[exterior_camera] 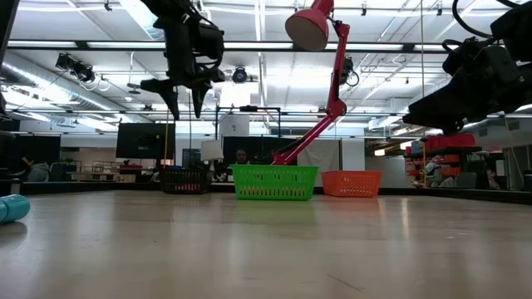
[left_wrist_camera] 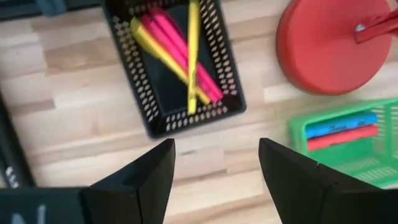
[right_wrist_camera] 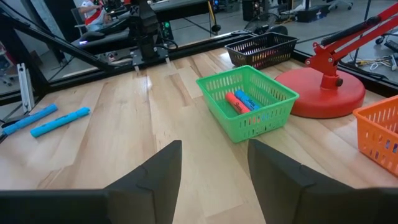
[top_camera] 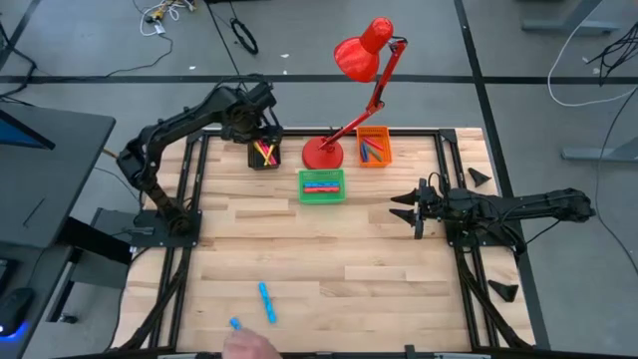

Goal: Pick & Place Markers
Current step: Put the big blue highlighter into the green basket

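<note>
Grey floor [top_camera: 90, 40] around the wooden table [top_camera: 329, 249] — cables trail across it. Beyond, an open workshop: exposed ceiling [exterior_camera: 391, 25], hanging lights, dark monitors [exterior_camera: 145, 139] — distant benches.

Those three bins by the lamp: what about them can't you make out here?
- Black bin, low view: mesh wall hides the markers inside; the left wrist view shows pink and yellow ones.
- Orange bin, right wrist view: cut off by the picture's edge. In the high view its markers are too small to count.
- Green bin, left wrist view: partly cut off by the edge and the left gripper, jaws open.
</note>
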Robot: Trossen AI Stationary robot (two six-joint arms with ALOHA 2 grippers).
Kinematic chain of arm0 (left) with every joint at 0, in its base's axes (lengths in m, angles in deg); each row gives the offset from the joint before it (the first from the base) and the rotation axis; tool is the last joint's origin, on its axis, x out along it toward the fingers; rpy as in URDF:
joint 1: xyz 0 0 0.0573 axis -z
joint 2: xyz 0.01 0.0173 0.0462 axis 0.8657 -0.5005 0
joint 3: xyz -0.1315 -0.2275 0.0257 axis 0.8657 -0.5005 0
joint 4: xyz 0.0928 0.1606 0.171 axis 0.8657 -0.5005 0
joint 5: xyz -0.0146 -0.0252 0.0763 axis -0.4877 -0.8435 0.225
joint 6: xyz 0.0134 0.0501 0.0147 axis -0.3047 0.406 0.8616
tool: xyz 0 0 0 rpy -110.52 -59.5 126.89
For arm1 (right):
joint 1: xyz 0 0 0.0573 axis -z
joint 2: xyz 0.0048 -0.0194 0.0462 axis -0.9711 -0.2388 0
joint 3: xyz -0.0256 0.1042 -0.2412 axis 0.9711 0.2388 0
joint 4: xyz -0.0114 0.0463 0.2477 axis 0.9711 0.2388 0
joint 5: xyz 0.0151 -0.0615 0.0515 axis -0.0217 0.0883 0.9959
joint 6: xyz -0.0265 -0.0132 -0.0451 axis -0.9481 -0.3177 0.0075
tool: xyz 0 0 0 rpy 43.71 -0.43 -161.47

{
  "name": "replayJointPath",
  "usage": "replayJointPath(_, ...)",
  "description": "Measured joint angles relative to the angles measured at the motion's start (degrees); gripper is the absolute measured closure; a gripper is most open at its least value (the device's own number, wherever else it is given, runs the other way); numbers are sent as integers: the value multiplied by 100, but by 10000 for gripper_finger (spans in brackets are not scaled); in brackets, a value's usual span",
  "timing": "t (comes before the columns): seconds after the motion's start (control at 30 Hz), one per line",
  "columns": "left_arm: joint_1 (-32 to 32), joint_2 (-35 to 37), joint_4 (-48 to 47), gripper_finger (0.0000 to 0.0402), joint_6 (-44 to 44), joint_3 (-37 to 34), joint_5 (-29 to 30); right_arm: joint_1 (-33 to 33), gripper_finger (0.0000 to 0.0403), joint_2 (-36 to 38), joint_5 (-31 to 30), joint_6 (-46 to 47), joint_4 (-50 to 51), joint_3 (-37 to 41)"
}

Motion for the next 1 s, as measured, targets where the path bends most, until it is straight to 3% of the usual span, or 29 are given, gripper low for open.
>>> replayJointPath(0.3,302,242,-760,163,-183,-2,45,-1,218,0,1,0,0,0)
replayJointPath(0.53,672,636,-1284,163,-241,-13,460,-1,218,0,0,0,-1,0)
replayJointPath(1.0,1678,1795,-1493,163,-1554,-676,635,0,218,0,1,-1,-1,0)
